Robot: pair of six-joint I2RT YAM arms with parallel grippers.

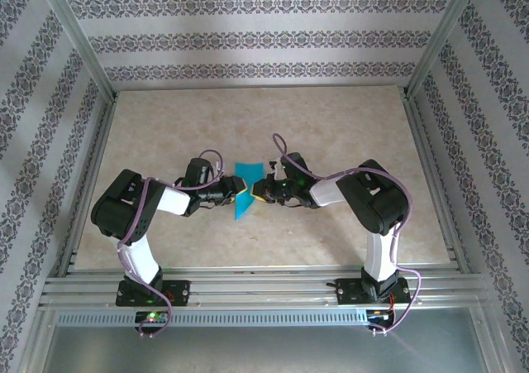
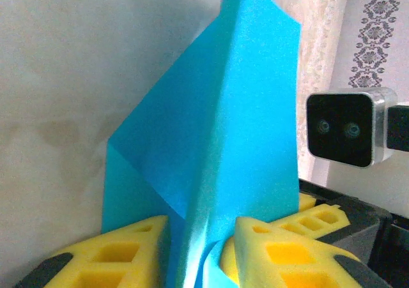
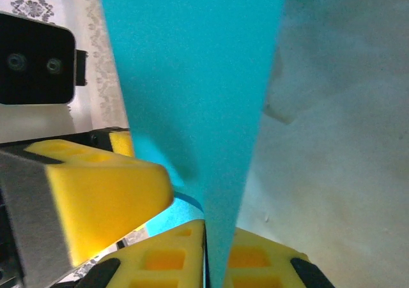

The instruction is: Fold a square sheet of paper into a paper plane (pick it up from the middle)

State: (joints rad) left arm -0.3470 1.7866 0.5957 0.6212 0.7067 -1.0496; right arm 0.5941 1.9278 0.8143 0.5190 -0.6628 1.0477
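Paper plane [image 1: 246, 179] lengthwise near-far, tip pointing near

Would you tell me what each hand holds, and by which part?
The right hand pinches the folded blue paper around the middle of its length. The left hand straddles its lengthwise crease; whether it grips cannot be told.
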